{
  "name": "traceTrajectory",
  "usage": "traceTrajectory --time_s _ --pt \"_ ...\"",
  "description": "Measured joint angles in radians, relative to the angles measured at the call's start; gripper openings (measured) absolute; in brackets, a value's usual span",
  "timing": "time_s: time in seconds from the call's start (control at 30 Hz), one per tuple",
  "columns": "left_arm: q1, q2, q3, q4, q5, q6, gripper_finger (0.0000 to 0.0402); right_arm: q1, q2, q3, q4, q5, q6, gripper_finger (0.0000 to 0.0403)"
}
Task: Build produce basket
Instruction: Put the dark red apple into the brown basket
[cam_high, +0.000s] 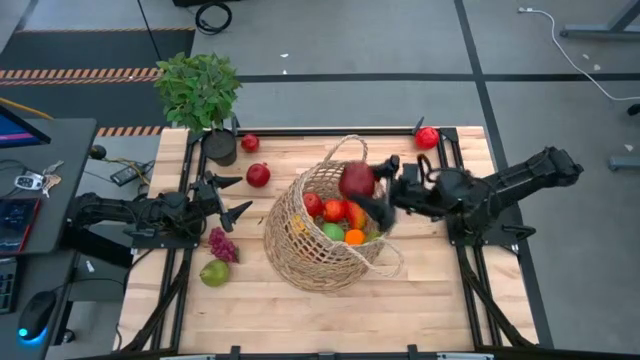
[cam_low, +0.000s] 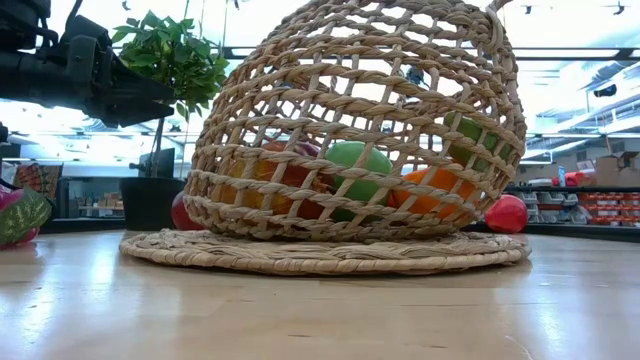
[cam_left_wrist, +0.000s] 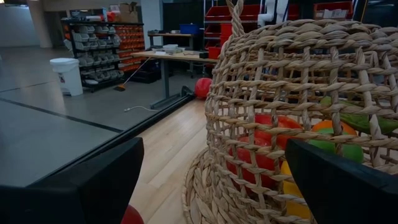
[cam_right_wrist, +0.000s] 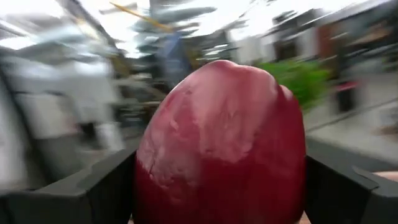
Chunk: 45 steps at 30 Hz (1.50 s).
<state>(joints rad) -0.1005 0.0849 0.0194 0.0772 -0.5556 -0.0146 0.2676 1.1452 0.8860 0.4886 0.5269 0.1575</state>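
Dark-red fruit (cam_right_wrist: 221, 146), smooth, rigid and probably light, sits gripped across its widest part in the right hand (cam_high: 366, 183), poised over the mouth of the wicker basket (cam_high: 300, 240); its glossy skin could slip, so the mid-body hold looks right. Farther off, the left hand (cam_high: 228, 196) waits wide apart and empty beside the basket, above the desk (cam_high: 300, 310), near grapes (cam_high: 222, 245) and a pear (cam_high: 214, 272).

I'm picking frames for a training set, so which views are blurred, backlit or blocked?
Right wrist view: background smeared, a dark red fruit between the right gripper's fingers fills the frame. Low view: bright backlight behind the basket, nearest tabletop soft. Left wrist view: clear, open left gripper. High view: even, sharp except for the blurred right gripper and its fruit.
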Motion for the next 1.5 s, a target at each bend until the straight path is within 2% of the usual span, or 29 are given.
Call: traceTrajectory --time_s 0.1,0.5,0.8,0.87,1.03,1.13,1.2,1.37,1.5 --pt "0.000 0.000 0.000 0.000 0.000 0.000 0.0398 -0.051 0.030 0.000 0.029 0.046 -0.101 0.0372" --pt "0.000 0.000 0.000 0.000 0.000 0.000 0.0398 -0.128 0.105 0.000 0.026 0.059 -0.544 0.0375" --pt "0.000 0.000 0.000 -0.001 0.000 0.000 0.0398 -0.115 0.181 0.000 0.031 0.063 -0.862 0.0375" --pt "0.000 0.000 0.000 0.000 0.000 0.000 0.0398 -0.105 0.181 0.000 0.035 0.097 -0.933 0.0375" --pt "0.000 0.000 0.000 0.000 0.000 0.000 0.0398 -0.099 0.162 0.000 0.058 0.138 -0.987 0.0375" --pt "0.000 0.000 0.000 0.000 0.000 0.000 0.0398 -0.104 0.163 0.000 0.063 0.137 -0.953 0.0375" --pt "0.000 0.000 0.000 0.000 0.000 0.000 0.0398 -0.112 0.163 0.000 0.065 0.135 -0.849 0.0375" --pt "0.000 0.000 0.000 0.000 0.000 0.000 0.0398 -0.143 0.163 0.000 0.059 0.143 -0.379 0.0375" --pt "0.000 0.000 0.000 0.000 0.000 0.000 0.0398 -0.169 0.163 0.000 0.056 0.199 0.049 0.0375"
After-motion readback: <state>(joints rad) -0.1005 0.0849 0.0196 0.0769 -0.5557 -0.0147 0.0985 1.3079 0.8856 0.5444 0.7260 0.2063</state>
